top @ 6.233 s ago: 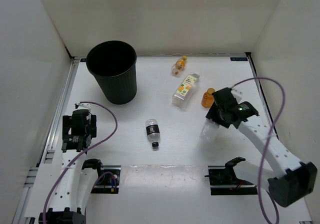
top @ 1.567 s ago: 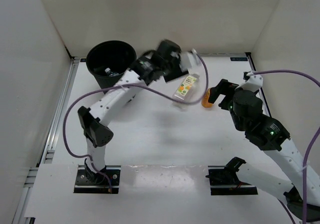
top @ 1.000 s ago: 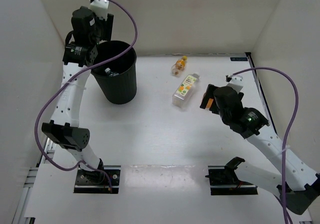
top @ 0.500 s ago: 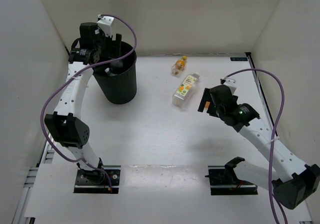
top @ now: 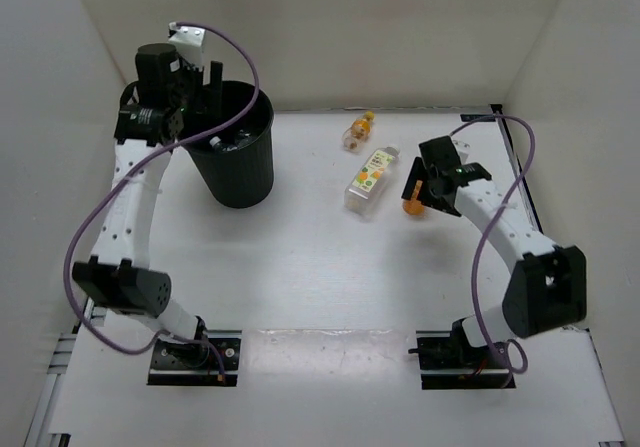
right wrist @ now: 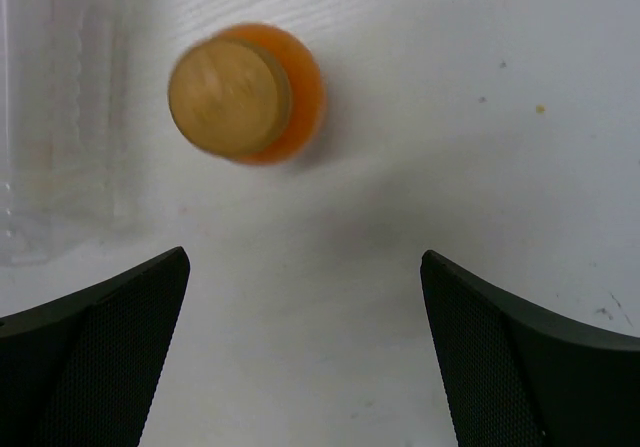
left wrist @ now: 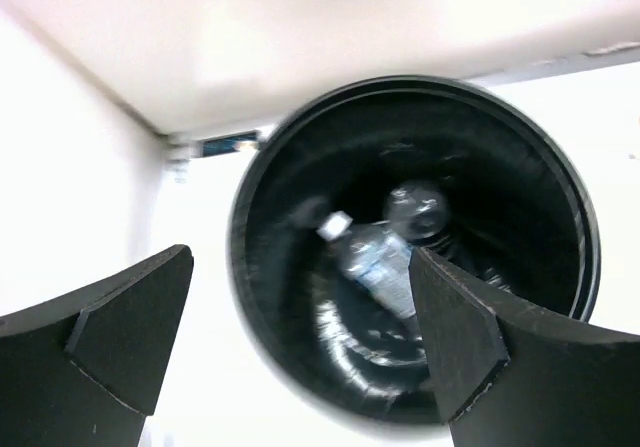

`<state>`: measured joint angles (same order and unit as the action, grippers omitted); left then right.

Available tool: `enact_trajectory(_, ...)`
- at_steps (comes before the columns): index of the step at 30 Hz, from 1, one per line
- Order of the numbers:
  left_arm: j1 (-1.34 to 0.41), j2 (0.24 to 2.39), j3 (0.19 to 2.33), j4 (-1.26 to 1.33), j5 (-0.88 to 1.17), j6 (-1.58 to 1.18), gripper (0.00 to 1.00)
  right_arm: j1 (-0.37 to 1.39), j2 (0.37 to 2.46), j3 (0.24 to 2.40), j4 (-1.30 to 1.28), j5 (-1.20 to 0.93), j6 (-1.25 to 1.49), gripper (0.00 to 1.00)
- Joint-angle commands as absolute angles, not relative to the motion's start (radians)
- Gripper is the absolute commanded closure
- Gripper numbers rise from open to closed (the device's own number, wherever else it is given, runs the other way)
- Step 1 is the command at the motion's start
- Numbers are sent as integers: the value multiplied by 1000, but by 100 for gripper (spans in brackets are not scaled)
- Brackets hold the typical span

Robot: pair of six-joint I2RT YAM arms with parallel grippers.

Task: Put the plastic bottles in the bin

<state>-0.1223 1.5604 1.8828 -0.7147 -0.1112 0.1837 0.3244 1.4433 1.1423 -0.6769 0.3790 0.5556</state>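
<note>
left claw (left wrist: 300,272) wide over bin (top: 241,173) mouth, right claw (right wrist: 303,267) wide near orange bottle (right wrist: 246,93)

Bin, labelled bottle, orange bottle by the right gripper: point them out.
bin (top: 243,172), top view, ribbed side wall.
labelled bottle (top: 368,176), top view, its label.
orange bottle (right wrist: 232,93), right wrist view, its cap.

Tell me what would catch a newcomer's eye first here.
The tall black bin stands at the far left, with the open left gripper above its mouth and a clear bottle inside. On the right, the open right gripper looks straight down on an upright orange bottle.
</note>
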Motion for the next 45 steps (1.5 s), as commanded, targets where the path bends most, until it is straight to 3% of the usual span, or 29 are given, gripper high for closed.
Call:
enact_trajectory(1, -123, 1361, 1794, -713, -199, 291, 0, 319, 1532, 1232, -606, 324, 485, 0)
enact_trajectory(10, -72, 1037, 1314, -713, -322, 364, 0, 301, 1784, 1390, -672, 388, 508, 0)
enact_trajectory(14, -72, 921, 1211, -713, -344, 344, 0, 291, 1825, 1390, -672, 397, 523, 0)
enact_trajectory(16, -49, 910, 1192, -713, -333, 344, 0, 282, 1845, 1390, -672, 397, 523, 7)
enact_trajectory(17, -40, 899, 1192, -725, -333, 334, 0, 282, 1845, 1390, -681, 397, 523, 12)
enact_trajectory(18, -40, 899, 1192, -726, -333, 334, 0, 282, 1845, 1390, -681, 397, 523, 28)
enact_trajectory(21, -26, 899, 1201, -744, -359, 348, 0, 282, 1798, 1346, -681, 419, 532, 49)
enact_trajectory(22, -17, 899, 1201, -744, -373, 348, 0, 282, 1781, 1329, -670, 428, 532, 62)
enact_trajectory(25, -17, 899, 1219, -753, -382, 371, 0, 291, 1714, 1272, -657, 468, 522, 83)
enact_trajectory(26, -17, 899, 1220, -753, -391, 371, 0, 304, 1677, 1263, -657, 491, 505, 85)
enact_trajectory(31, 11, 899, 1143, -753, -423, 307, 0, 380, 1550, 1317, -657, 603, 466, 88)
enact_trajectory(35, 67, 887, 1094, -753, -434, 256, 0, 517, 1499, 1523, -527, 614, 385, 89)
enact_trajectory(38, 90, 864, 1085, -753, -397, 242, 0, 597, 1529, 1664, -306, 439, 273, 89)
enact_trajectory(39, 91, 864, 1075, -753, -388, 242, 0, 606, 1529, 1678, -231, 238, 273, 89)
enact_trajectory(42, 100, 853, 1052, -753, -376, 232, 0, 615, 1609, 1680, 114, -61, 422, 88)
enact_trajectory(45, 109, 842, 1043, -753, -376, 232, 0, 661, 1858, 1923, 186, -219, 532, 89)
